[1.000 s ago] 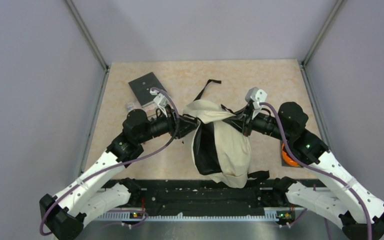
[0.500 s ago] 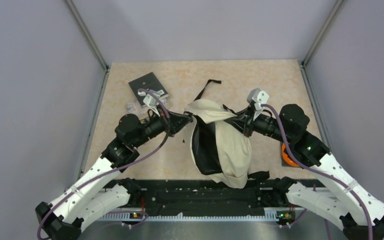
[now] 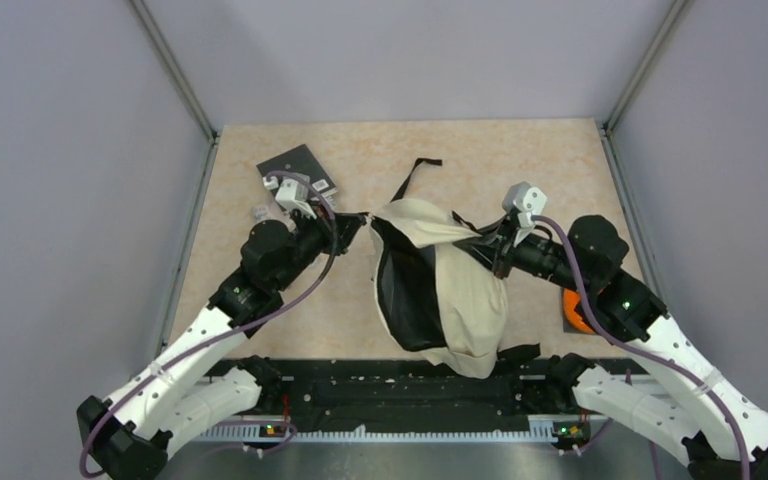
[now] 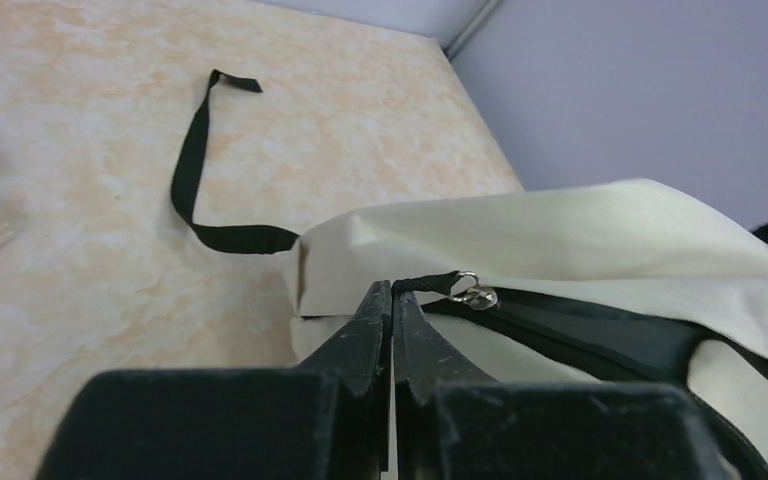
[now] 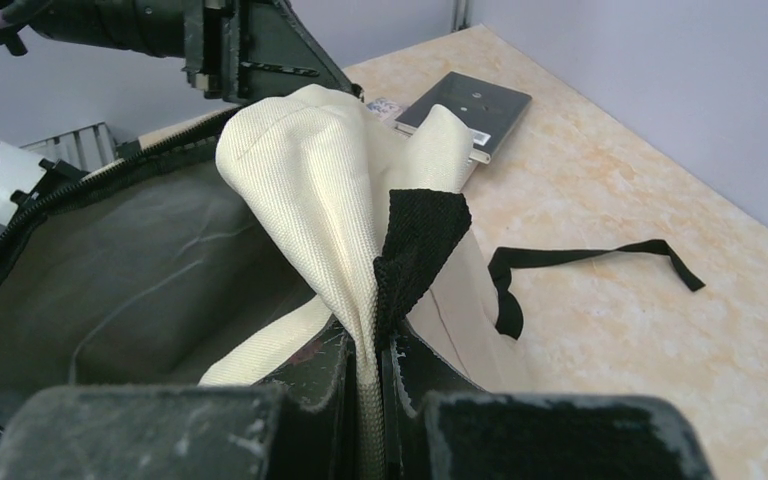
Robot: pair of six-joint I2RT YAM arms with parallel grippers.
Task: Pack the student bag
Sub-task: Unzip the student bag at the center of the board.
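The cream student bag [image 3: 465, 290] lies in the middle of the table, its dark interior [image 3: 405, 285] open to the left. My left gripper [image 3: 358, 218] is shut on the black cord of the zipper pull [image 4: 422, 284], with the silver ring [image 4: 474, 295] just past the tips. My right gripper [image 3: 480, 243] is shut on a fold of the bag's cream fabric and black mesh [image 5: 400, 250] and holds it up. The dark lining [image 5: 140, 270] shows in the right wrist view.
A small black notebook [image 3: 295, 170] lies at the back left, also in the right wrist view [image 5: 465, 105]. A loose black strap [image 3: 415, 172] trails behind the bag. An orange object [image 3: 577, 312] sits under my right arm.
My left gripper has pulled the zipper pull left and back, and the bag's dark opening has widened. My right gripper has shifted slightly right, still holding the fabric.
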